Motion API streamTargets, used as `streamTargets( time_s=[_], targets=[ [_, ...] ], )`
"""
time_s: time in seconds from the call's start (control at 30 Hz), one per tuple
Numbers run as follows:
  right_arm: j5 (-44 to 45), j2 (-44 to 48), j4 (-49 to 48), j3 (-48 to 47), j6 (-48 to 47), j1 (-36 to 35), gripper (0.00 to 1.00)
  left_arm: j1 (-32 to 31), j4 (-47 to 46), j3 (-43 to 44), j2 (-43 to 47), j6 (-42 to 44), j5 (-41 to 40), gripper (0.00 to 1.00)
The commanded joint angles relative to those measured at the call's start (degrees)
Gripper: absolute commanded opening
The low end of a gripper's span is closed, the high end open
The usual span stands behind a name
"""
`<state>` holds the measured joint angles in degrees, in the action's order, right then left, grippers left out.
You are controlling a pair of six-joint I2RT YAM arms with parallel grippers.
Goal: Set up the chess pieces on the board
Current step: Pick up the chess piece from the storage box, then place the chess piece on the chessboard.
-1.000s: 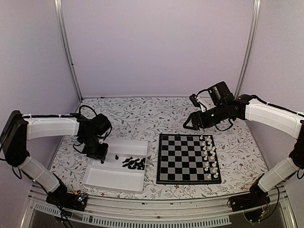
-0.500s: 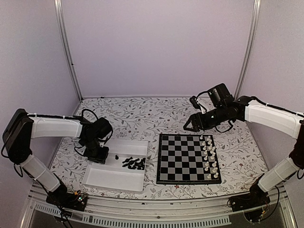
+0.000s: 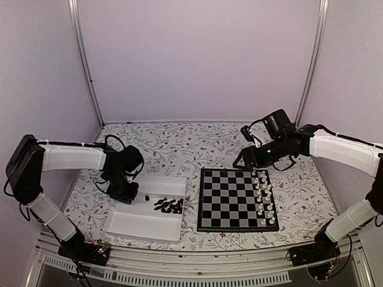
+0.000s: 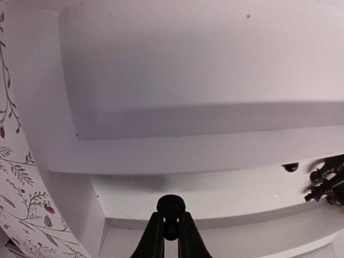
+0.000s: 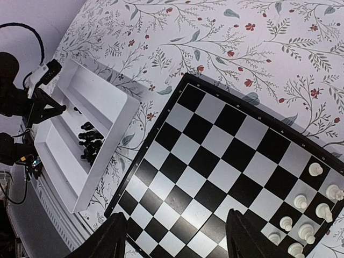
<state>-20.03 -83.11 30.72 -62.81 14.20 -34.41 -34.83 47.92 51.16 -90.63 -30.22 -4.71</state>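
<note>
While left gripper (image 4: 171,232) pinches a black piece (image 4: 171,206) in tray (image 4: 215,153), lift straight up, quickly. Near board (image 5: 215,161), right gripper (image 5: 177,239) hangs spread.

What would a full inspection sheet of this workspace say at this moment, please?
Surface: table covered by a floral cloth.
Job's things: chessboard with its left columns bare; black chess pieces clustered in the white tray; one black piece pinched at the tray's left end.
Clutter: white chess pieces standing in two columns on the board's right side; nothing else seen.
Grippers: left gripper shut on the black piece; right gripper open and empty, near the board's far edge.
Cables: black cable loops at both wrists, away from the pieces.
Surroundings: plain pale walls; metal corner posts.
</note>
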Motion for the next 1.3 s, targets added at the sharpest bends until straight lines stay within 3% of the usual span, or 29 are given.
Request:
streamTargets(
  time_s=[0.0, 0.13, 0.37, 0.53, 0.9, 1.27],
  targets=[
    [1.0, 2.36, -0.05, 0.83, 0.45, -0.26, 0.66, -2.49, 5.42, 7.65, 3.17, 0.18, 0.21, 0.07],
    [1.62, 3.1, 0.13, 1.75, -0.02, -0.22, 0.65, -9.03, 4.99, 15.48, 1.03, 3.68, 3.46, 0.07],
    [2.75, 3.65, 0.63, 3.44, 0.19, -0.23, 0.66, -23.25, 4.14, 29.96, -12.29, 13.98, 3.5, 0.06],
    [4.23, 3.91, 1.83, 4.6, 0.94, -0.13, 0.65, -29.54, 3.78, 37.19, -19.63, 19.75, 4.27, 0.07],
    [7.19, 8.24, 2.0, 9.56, 5.31, 1.09, 0.65, -36.15, 1.66, 44.96, -29.39, 20.19, 7.22, 0.07],
    [9.31, 11.26, 2.4, 11.42, 6.11, 1.62, 0.66, -36.89, 4.99, 50.88, -36.39, 17.81, 6.98, 0.08]
  ],
)
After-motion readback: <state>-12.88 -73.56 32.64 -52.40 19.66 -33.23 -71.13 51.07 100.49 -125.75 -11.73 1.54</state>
